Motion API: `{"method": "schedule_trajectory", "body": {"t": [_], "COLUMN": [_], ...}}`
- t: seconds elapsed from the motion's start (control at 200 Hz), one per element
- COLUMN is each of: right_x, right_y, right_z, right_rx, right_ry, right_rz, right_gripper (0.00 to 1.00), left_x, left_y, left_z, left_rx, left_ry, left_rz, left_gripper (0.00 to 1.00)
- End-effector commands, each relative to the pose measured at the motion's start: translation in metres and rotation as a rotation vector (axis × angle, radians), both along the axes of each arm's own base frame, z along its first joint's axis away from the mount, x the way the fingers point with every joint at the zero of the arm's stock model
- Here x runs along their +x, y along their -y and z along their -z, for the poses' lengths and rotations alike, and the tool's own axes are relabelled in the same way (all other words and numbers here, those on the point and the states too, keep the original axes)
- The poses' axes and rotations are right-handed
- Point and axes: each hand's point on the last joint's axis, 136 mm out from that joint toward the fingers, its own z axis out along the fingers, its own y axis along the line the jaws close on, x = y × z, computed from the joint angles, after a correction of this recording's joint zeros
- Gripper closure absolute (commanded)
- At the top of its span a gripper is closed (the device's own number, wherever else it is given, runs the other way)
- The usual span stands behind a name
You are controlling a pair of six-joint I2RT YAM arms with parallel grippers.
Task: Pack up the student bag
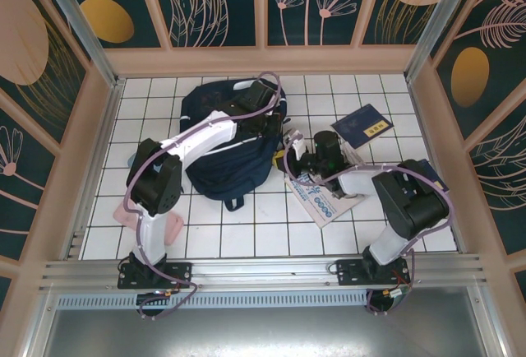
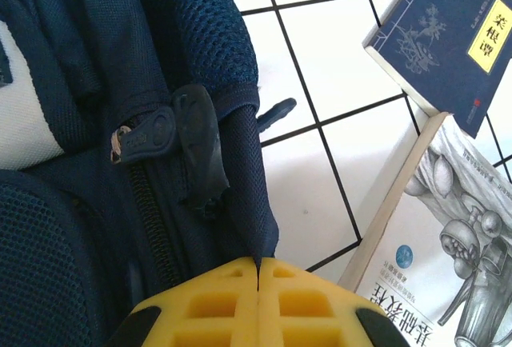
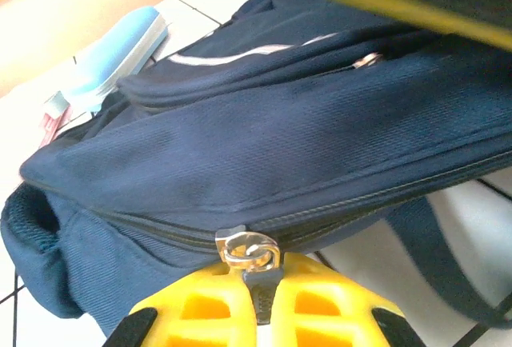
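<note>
At the far left of the white-tiled bench [image 1: 271,225] lie two pink things [image 1: 125,214], too small for me to tell what they are, and past them a pale-blue flat item [image 3: 112,49] sits just beside the bag's left edge. The student bag [image 1: 230,168] lies flat on the tiles left of the middle, its navy fabric spread out and a black strap trailing from its near end. My left arm reaches across the top of it, and my left tool [image 2: 258,265] is at the bag's right side with its yellow fingers [image 2: 216,303] pressed together on a fold of navy fabric that runs straight down into the line where they meet; a black zip tab [image 2: 152,133] hangs just above on the same seam. My right tool [image 3: 254,277] comes in from the other side, low against the bag's edge, its fingers [image 3: 324,303] closed narrow on the zipper pull [image 3: 250,249], whose metal loop stands right at their tips on the shut zip line. Under my right forearm a white illustrated booklet [image 1: 325,201] lies on the tiles near the bag, and farther back to the right a small dark-blue book [image 1: 362,124] with a yellow label lies flat, its corner overlapping the booklet's edge.
</note>
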Motion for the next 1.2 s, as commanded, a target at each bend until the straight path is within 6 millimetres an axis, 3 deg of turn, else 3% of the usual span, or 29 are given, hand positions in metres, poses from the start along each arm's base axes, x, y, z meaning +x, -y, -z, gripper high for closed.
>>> {"method": "schedule_trajectory", "body": {"t": [0.0,0.165,0.455,0.616,0.646,0.766,0.846,0.961,1.046,1.196], "right_x": [-0.031,-0.053,-0.064,-0.073,-0.073,-0.062,-0.052,-0.039,-0.018,0.01], "right_y": [-0.016,-0.027,-0.054,-0.064,-0.062,-0.039,-0.015,0.02,0.046,0.059], "right_z": [-0.014,-0.005,0.001,0.002,-0.001,-0.015,-0.022,-0.032,-0.036,-0.029], "right_rx": [0.052,0.054,0.062,0.058,0.066,0.094,0.122,0.162,0.193,0.162], "right_ry": [-0.03,-0.081,-0.116,-0.146,-0.15,-0.152,-0.168,-0.201,-0.292,-0.535], "right_rz": [-0.05,-0.041,-0.02,-0.033,-0.018,0.094,0.183,0.292,0.438,0.571], "right_gripper": [1.0,1.0,1.0,0.93,0.87,0.54,0.39,0.33,0.28,0.3], "left_x": [0.046,0.065,0.102,0.104,0.102,0.093,0.086,0.076,0.065,0.032], "left_y": [0.021,0.032,0.052,0.056,0.054,0.041,0.028,0.001,-0.021,-0.057], "left_z": [-0.05,-0.057,-0.067,-0.069,-0.068,-0.072,-0.079,-0.084,-0.081,-0.069], "left_rx": [-0.14,-0.169,-0.213,-0.224,-0.22,-0.204,-0.202,-0.187,-0.154,-0.093], "left_ry": [0.181,0.213,0.273,0.275,0.269,0.253,0.247,0.237,0.229,0.181], "left_rz": [-0.051,-0.072,-0.103,-0.092,-0.091,-0.107,-0.126,-0.181,-0.229,-0.296], "left_gripper": [1.0,1.0,1.0,1.0,1.0,0.66,0.55,0.47,0.44,0.42]}}
